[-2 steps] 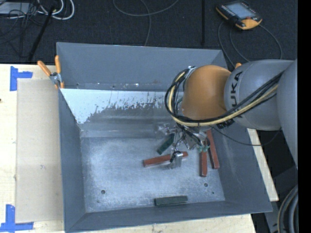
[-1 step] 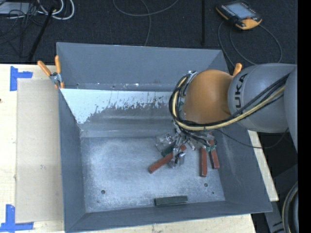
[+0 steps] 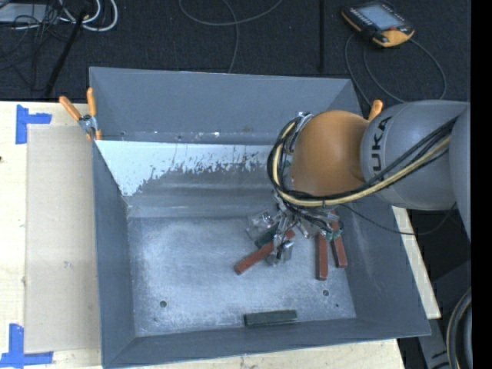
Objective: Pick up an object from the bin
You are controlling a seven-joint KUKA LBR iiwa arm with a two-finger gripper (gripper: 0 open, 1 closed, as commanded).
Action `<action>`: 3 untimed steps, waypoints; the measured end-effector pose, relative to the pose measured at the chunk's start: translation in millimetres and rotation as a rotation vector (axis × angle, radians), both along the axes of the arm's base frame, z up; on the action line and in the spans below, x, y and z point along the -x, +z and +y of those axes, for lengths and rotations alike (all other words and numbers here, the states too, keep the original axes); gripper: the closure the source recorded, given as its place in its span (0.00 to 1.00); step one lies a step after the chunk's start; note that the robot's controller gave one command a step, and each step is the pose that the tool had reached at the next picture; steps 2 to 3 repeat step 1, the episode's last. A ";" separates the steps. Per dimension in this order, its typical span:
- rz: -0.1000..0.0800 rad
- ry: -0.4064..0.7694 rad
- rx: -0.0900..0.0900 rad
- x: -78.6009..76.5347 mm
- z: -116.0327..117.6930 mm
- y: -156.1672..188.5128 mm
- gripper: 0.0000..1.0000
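1. Camera view count: three reddish-brown sticks, one dark flat bar, one gripper, all inside the grey bin (image 3: 192,198).
2. Nearest the camera, the dark flat bar (image 3: 270,318) lies at the 6 o'clock edge of the bin floor, along the foot of the front wall. It lies well apart from everything else, at about 6 o'clock from the gripper.
3. Next back is the slanted stick (image 3: 250,264), just right of the floor's middle. Its low end points to 8 o'clock and its high end to 2 o'clock.
4. The gripper (image 3: 278,241) hangs over the slanted stick's 2 o'clock end, which runs in under the metal parts. Whether the gripper is released, clenched or grasping the stick cannot be told, nor whether it touches the stick.
5. At 3 to 4 o'clock from the gripper lie the other two sticks, the left one (image 3: 321,258) and the right one (image 3: 337,252). They lie side by side, both running roughly 12 to 6 o'clock, near the right wall and apart from the slanted stick.
6. Farther back, the orange cover (image 3: 327,152) and looped cables (image 3: 280,183) of the wrist stand over the gripper at 12 to 1 o'clock and hide the floor beneath them.
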State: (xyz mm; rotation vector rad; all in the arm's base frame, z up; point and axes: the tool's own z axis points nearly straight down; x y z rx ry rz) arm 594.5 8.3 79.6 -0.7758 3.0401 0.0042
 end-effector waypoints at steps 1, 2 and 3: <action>0.002 0.027 0.002 -20.7 12.4 140.3 1.00; 0.002 0.027 0.002 -20.7 12.4 140.3 1.00; 0.002 0.027 0.002 -20.7 12.4 140.3 1.00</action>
